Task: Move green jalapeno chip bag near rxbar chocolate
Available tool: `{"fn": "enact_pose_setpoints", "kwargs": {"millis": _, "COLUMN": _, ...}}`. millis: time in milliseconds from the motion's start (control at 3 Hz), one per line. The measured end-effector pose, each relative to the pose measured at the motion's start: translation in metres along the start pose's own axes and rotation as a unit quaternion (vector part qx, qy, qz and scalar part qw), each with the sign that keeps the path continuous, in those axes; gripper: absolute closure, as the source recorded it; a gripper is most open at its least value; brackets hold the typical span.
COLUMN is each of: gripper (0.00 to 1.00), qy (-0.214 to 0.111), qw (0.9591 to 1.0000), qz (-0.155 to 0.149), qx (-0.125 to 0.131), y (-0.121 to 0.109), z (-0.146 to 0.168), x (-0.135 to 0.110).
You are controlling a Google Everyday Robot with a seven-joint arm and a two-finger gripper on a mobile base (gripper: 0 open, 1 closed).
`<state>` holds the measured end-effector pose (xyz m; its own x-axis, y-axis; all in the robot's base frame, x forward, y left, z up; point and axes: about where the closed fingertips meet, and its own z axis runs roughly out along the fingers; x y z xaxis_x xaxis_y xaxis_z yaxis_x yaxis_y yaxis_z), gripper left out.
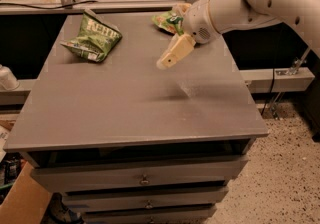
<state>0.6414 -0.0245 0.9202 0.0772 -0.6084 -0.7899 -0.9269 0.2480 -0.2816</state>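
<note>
Cabinet drawers [145, 179] up front, then the grey tabletop [125, 103], the gripper [171, 54] hovering over its middle right, open and empty, the green jalapeno chip bag [93, 38] well apart at back left, a brighter green bag [167, 21] half hidden behind the arm [240, 3].
</note>
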Motion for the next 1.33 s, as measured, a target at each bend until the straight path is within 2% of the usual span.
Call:
{"fn": "enact_pose_setpoints", "kwargs": {"millis": 333, "gripper": 0.00, "qy": 0.000, "qw": 1.0000, "qz": 0.000, "qx": 0.000, "y": 0.000, "z": 0.000, "x": 0.000}}
{"fn": "enact_pose_setpoints", "kwargs": {"millis": 667, "gripper": 0.00, "qy": -0.006, "qw": 0.9994, "qz": -0.029, "qx": -0.016, "y": 0.000, "z": 0.021, "x": -0.009}}
{"fn": "enact_pose_setpoints", "kwargs": {"millis": 1000, "gripper": 0.00, "qy": -0.011, "qw": 0.9971, "qz": -0.065, "qx": -0.039, "y": -0.002, "z": 0.061, "x": -0.023}}
{"fn": "enact_pose_setpoints", "kwargs": {"millis": 1333, "gripper": 0.00, "qy": -0.013, "qw": 0.9949, "qz": -0.088, "qx": -0.046, "y": -0.008, "z": 0.082, "x": -0.033}}
